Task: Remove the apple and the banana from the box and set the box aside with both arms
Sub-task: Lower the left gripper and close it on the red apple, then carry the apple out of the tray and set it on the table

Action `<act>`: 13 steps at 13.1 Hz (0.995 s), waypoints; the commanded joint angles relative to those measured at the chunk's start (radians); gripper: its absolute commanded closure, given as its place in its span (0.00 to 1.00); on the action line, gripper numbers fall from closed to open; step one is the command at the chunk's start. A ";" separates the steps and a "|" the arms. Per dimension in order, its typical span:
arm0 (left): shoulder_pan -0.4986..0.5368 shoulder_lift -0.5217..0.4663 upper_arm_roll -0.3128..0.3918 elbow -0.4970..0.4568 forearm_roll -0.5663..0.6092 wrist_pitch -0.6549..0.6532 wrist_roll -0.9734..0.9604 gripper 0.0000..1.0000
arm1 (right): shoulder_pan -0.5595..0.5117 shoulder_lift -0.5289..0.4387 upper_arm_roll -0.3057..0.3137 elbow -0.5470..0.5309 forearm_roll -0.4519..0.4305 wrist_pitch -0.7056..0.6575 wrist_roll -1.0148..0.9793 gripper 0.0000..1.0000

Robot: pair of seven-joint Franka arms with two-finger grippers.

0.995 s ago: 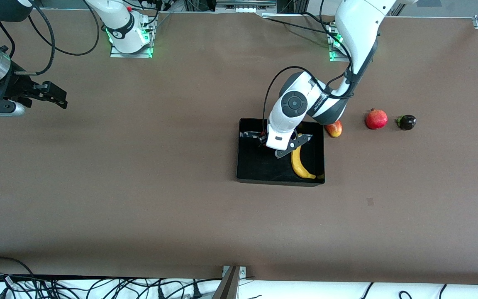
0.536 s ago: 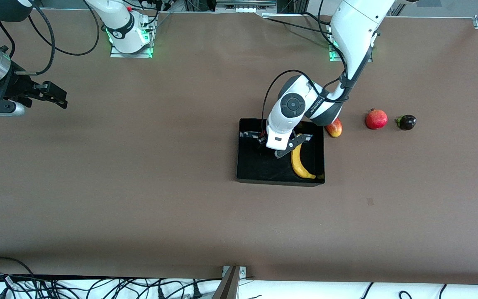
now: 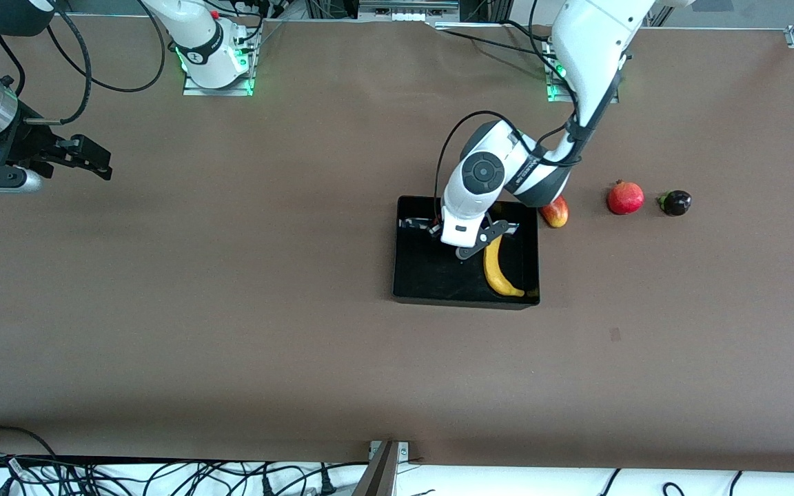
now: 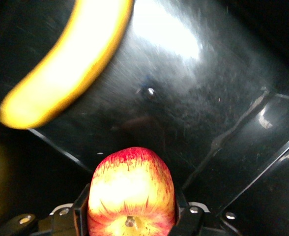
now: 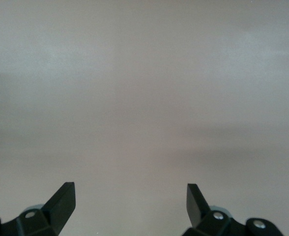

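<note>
Now left pincer [image 4: 131, 221] has closed on apple [image 4: 131, 189].

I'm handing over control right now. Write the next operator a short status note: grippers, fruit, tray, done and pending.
Left gripper: down inside the shallow black plastic box, fingers on both sides of the small round red-and-yellow apple, which looks gripped.
Right gripper: open, empty, waiting over bare table at the right arm's end.
Long curved yellow banana: lying in the box, along the wall toward the left arm's end.
Done: nothing is out of the box yet.
Left: lift out the apple, then the banana, then move the box aside with both arms.
</note>
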State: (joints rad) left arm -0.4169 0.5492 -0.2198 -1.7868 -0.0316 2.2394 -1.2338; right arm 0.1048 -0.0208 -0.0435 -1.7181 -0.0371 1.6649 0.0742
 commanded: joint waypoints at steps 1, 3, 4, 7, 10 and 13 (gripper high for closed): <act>0.070 -0.055 -0.004 0.117 0.010 -0.241 0.091 1.00 | -0.008 0.002 0.004 0.014 -0.006 -0.016 -0.004 0.00; 0.134 -0.057 0.002 0.171 0.024 -0.370 0.230 1.00 | -0.008 0.002 0.004 0.014 -0.006 -0.016 -0.004 0.00; 0.180 -0.057 0.008 0.178 0.025 -0.421 0.340 1.00 | -0.008 0.002 0.004 0.014 -0.006 -0.016 -0.004 0.00; 0.324 -0.031 0.025 0.179 0.180 -0.426 0.592 1.00 | -0.008 0.002 0.004 0.014 -0.006 -0.016 -0.004 0.00; 0.388 0.043 0.144 0.164 0.205 -0.238 0.851 1.00 | -0.008 0.002 0.004 0.014 -0.006 -0.016 -0.004 0.00; 0.415 0.144 0.189 0.147 0.208 -0.060 0.893 1.00 | -0.008 0.002 0.004 0.014 -0.006 -0.016 -0.004 0.00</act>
State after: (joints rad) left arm 0.0024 0.6385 -0.0445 -1.6372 0.1523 2.0975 -0.3613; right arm 0.1044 -0.0206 -0.0446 -1.7177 -0.0371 1.6637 0.0742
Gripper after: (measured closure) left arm 0.344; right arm 0.000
